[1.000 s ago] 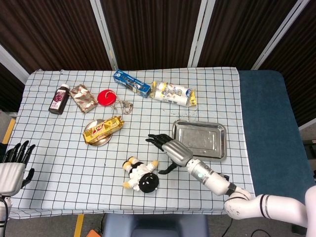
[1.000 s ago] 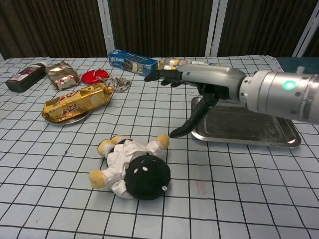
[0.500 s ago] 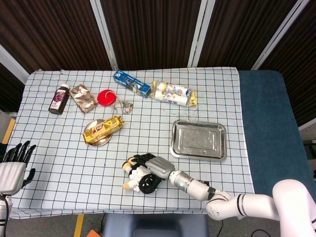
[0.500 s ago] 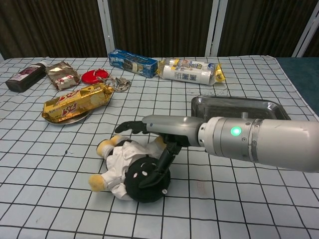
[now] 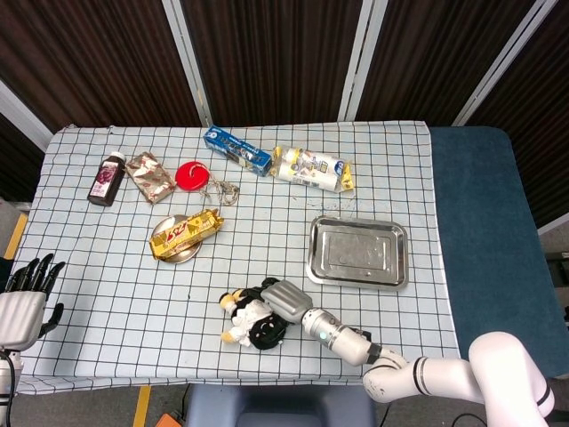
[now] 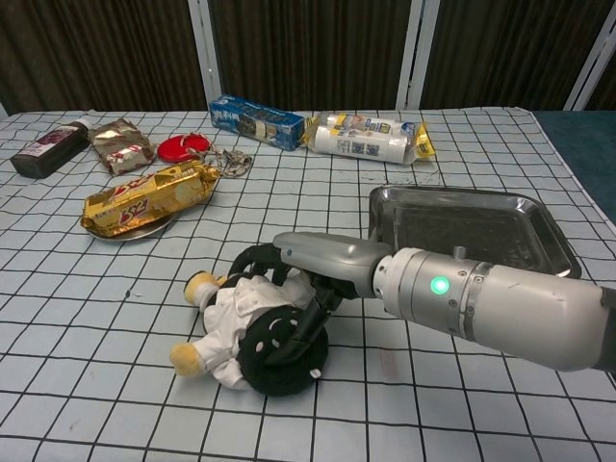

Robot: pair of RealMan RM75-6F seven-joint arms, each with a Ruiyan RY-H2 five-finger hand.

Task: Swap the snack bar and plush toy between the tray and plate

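On the checkered bench point(image 5: 116, 294), the right hand point(image 6: 294, 279) curls over the toy point(image 6: 252, 327), which lies left of the empty tray point(image 5: 357, 252), long axis slanting toward it, far nearer than the idle, spread left hand point(image 5: 25, 298).

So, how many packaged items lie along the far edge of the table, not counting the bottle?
3: a crumpled foil pouch at the far left, a blue box near the middle, and a white-and-yellow packet just right of it. None seems hidden.
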